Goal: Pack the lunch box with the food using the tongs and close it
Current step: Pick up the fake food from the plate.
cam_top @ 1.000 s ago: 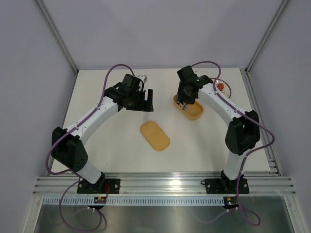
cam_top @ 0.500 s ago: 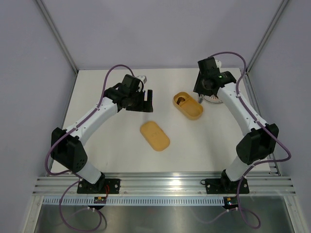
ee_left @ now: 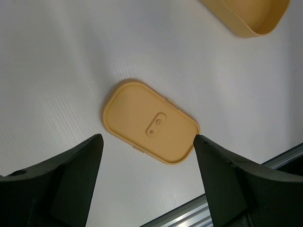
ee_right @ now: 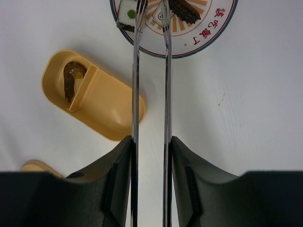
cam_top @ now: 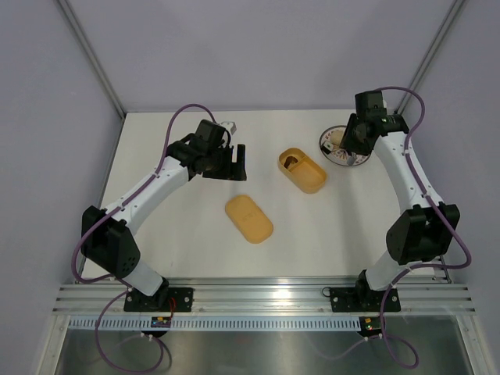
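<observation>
The right arm (cam_top: 406,176) reaches far out. Its right gripper (ee_right: 150,142) points down over the patterned plate (ee_right: 208,33), fingers pinched on the tongs (ee_right: 135,94). The tongs run straight ahead of it, their tips over a white roll (ee_right: 127,12) and a dark piece (ee_right: 184,10). The lunch box (ee_right: 111,116) lies ahead-left with its long axis slanted and a brown piece (ee_right: 70,82) in its small compartment. The left gripper (ee_left: 147,156) hangs spread wide above the lid (ee_left: 149,120).

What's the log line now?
right pincer: gripping tongs, tips over plate | left pincer: open above lid | lunch box: one brown piece inside
</observation>
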Action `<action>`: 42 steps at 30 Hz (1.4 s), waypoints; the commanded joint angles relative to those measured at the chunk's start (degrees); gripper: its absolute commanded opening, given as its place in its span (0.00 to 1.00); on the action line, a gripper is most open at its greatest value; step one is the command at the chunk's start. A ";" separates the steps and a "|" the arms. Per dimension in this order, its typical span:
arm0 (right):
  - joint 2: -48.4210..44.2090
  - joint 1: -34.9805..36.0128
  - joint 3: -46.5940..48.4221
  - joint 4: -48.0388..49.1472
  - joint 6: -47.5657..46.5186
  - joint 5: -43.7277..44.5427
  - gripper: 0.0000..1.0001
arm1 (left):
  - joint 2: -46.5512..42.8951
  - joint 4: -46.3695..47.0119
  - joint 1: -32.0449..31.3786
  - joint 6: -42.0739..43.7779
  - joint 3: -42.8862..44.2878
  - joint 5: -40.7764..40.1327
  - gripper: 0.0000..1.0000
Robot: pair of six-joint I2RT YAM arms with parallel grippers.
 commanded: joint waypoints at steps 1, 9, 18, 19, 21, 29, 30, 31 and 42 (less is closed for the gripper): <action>1.95 -0.94 -0.11 0.44 -2.84 -2.51 0.43 | -0.88 0.96 0.34 0.62 1.42 1.36 0.81; 7.40 -1.73 3.66 -1.58 -5.66 -1.55 0.45 | -0.26 0.43 0.34 1.24 1.69 0.31 0.82; 10.92 -3.31 5.16 -2.90 -8.30 1.36 0.46 | 0.09 0.78 0.25 0.71 1.42 0.48 0.81; 11.09 -3.40 5.25 -2.81 -8.82 1.36 0.46 | 0.26 0.78 0.33 0.63 1.51 0.48 0.81; 11.36 -3.75 5.52 -2.81 -9.17 1.88 0.46 | 0.44 0.78 0.34 0.54 1.69 0.48 0.81; 11.45 -6.65 5.78 -0.88 -8.74 -0.40 0.45 | 0.44 -0.01 0.33 0.45 2.13 0.05 0.81; 11.36 -6.65 5.69 -0.10 -7.95 -0.40 0.45 | 0.44 -0.01 0.34 0.45 2.22 0.05 0.81; 11.45 -8.48 5.52 0.26 -7.51 -0.40 0.43 | 0.44 -0.10 0.25 0.36 2.22 -0.04 0.81; 15.66 -10.61 4.55 2.28 -5.84 -3.29 0.41 | -0.61 -0.45 0.34 0.19 1.60 -0.66 0.81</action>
